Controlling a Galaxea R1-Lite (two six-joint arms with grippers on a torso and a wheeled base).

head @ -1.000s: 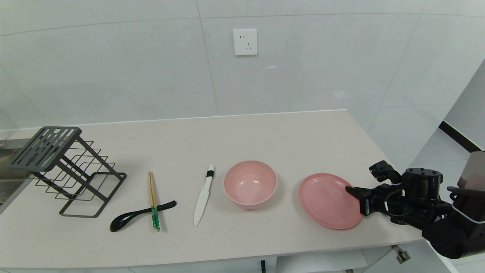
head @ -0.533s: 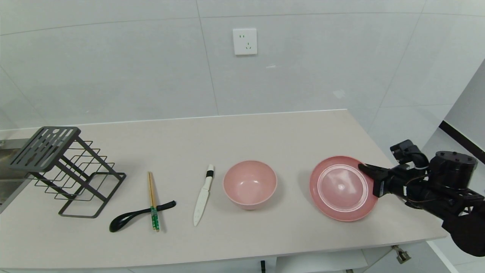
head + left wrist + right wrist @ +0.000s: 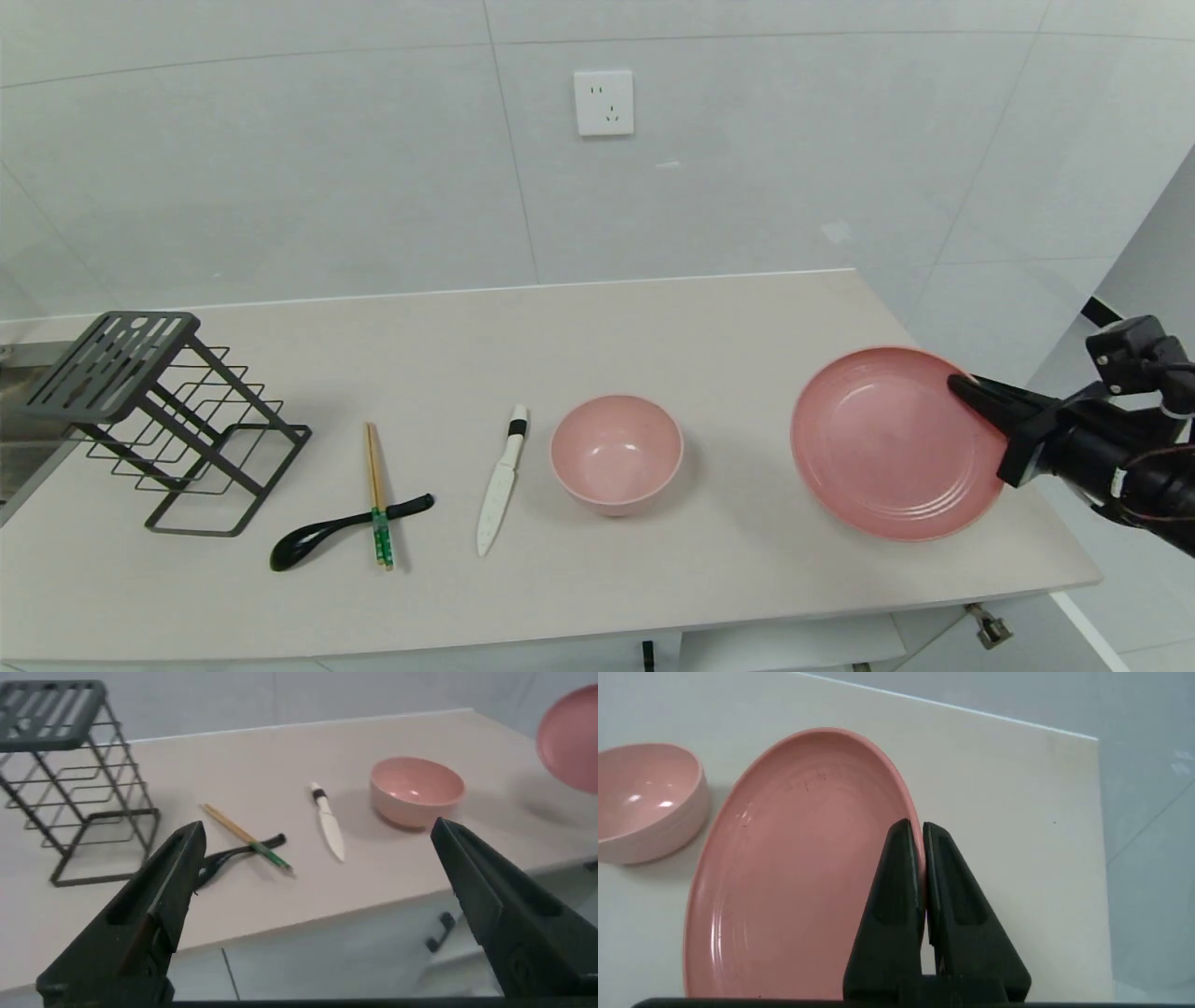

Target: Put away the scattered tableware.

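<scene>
Pale beige counter [image 3: 653, 336] stretching out in front of me, dark wire rack [image 3: 159, 420] standing at my far left, chopsticks [image 3: 377, 495] lying across the handle of a black spoon [image 3: 322, 536] just beside it, white knife [image 3: 499, 485] lying next along, pink bowl [image 3: 616, 455] sitting upright near the knife's right.

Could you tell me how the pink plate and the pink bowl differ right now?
The pink plate is pinched at its rim by the right gripper and held tilted above the counter; the pink bowl sits upright on the counter, untouched. The plate is wide and shallow, the bowl narrower and deeper. Both are pink.
</scene>
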